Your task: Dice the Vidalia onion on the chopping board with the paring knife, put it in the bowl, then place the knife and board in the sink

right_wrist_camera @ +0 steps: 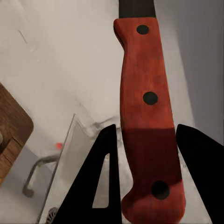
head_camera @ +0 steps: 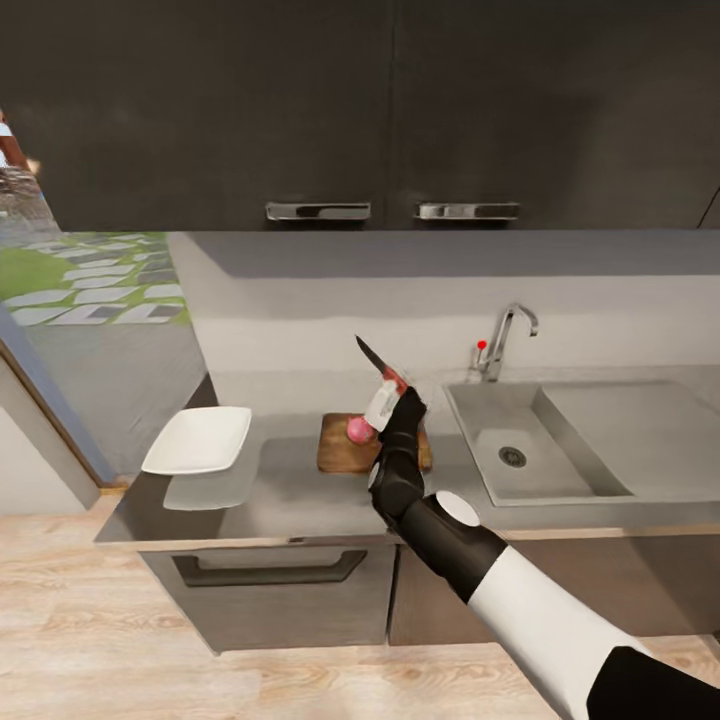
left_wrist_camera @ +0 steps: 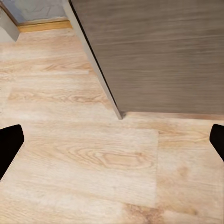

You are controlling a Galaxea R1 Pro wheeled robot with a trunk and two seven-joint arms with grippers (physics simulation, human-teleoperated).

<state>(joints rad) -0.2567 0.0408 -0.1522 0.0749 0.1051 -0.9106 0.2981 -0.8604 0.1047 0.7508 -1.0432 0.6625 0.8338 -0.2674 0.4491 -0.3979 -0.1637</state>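
Up above the chopping board (head_camera: 375, 445), the right gripper (head_camera: 392, 398) holds the paring knife (head_camera: 378, 367) with its fingers clamped on either side of the red handle (right_wrist_camera: 148, 116). The knife's long axis runs on a slant: the dark blade (head_camera: 368, 354) points up and away from the board toward the back wall, tip highest, while the handle end sits down in the gripper. The Vidalia onion (head_camera: 359, 430) rests whole on the board, just beside and below the gripper. The board lies on the countertop (head_camera: 290, 495) between the white bowl (head_camera: 200, 439) and the sink (head_camera: 540, 445), whose basin and chrome tap (head_camera: 505, 335) stand on the far side of the board from the bowl. The right wrist view gives the handle up close, with its three dark rivets and a corner of the board (right_wrist_camera: 11, 126), which the head view is too small to resolve. The left wrist view shows the left gripper (left_wrist_camera: 112, 142) with its fingertips (left_wrist_camera: 9, 142) spread wide over pale wood floor (left_wrist_camera: 84, 158), beside a brown cabinet front (left_wrist_camera: 158, 51).
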